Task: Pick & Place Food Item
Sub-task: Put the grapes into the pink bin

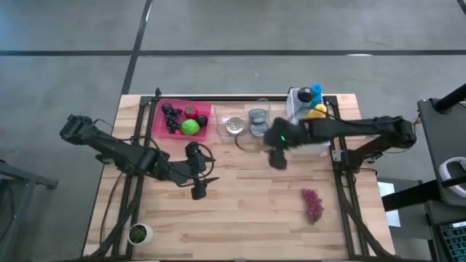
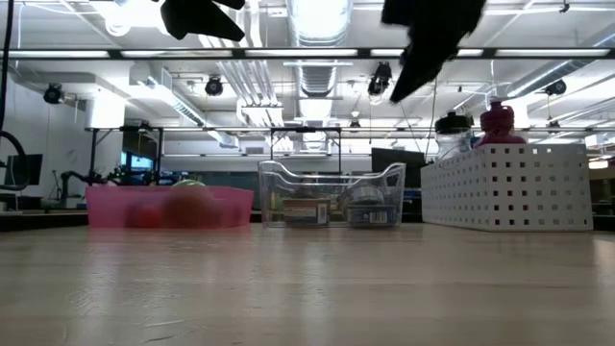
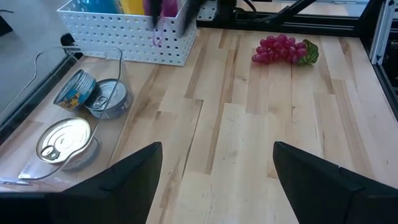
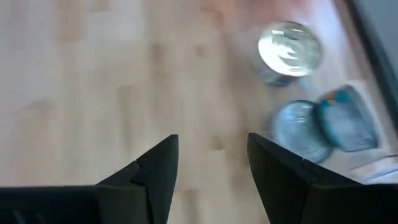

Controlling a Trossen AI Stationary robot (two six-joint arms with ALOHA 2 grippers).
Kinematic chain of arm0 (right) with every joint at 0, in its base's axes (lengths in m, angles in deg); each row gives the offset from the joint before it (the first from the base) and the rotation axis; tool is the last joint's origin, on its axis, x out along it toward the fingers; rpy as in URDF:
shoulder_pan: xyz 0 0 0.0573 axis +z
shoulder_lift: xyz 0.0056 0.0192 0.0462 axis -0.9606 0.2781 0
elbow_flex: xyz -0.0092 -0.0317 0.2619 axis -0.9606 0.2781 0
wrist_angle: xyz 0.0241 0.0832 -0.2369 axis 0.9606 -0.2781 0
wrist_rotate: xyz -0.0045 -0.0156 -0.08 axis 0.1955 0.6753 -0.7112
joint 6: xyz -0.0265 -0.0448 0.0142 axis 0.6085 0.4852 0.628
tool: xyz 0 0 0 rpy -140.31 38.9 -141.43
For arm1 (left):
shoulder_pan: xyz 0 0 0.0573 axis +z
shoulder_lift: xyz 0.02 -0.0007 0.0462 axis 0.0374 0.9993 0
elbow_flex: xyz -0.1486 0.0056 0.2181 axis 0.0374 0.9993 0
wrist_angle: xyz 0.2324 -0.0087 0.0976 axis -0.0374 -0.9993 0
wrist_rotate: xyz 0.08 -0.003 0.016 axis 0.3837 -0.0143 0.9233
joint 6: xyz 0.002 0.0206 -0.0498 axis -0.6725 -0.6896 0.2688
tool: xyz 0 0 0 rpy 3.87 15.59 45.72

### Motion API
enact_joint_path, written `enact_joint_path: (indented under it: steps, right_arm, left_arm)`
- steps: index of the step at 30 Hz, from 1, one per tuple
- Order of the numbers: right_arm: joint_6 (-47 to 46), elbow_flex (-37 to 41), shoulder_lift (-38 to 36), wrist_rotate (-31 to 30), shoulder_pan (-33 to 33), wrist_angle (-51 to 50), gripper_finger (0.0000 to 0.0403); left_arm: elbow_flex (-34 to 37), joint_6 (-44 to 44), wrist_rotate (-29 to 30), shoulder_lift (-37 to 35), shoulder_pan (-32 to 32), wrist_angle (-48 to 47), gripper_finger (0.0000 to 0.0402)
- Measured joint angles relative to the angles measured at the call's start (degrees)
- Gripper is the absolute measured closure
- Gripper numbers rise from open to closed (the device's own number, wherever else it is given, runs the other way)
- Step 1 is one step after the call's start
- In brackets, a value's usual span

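A bunch of purple grapes (image 1: 312,204) with a green stem end lies on its side on the wooden table near the right edge; the left wrist view shows the grapes (image 3: 285,49) too. My left gripper (image 1: 198,186) hovers open over the table's middle left, well away from the grapes. My right gripper (image 1: 277,157) hangs open above the table in front of the clear bin, with bare wood below its fingers (image 4: 212,140). In the low view both grippers sit high above the table, left gripper (image 2: 202,16) and right gripper (image 2: 425,46).
A pink tray (image 1: 162,122) with a green fruit and dark berries stands at the far left. A clear bin (image 1: 242,138) with cans sits beside it, and a white perforated basket (image 1: 295,109) holds bottles. A small white cup (image 1: 138,233) with something green inside stands near the left corner.
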Motion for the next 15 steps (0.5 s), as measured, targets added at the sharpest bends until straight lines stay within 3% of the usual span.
enact_joint_path:
  steps: [8, 15]
  right_arm:
    - [-8.2, 0.2, -3.1, -1.4, 18.2, -5.6, 0.0227]
    - [-25.1, 0.5, -2.7, -1.6, 27.4, -16.6, 0.0229]
  left_arm:
    - [0.0, 0.0, 0.0, 0.0, 0.0, 0.0, 0.0081]
    - [0.0, 0.0, 0.0, 0.0, 0.0, 0.0, 0.0078]
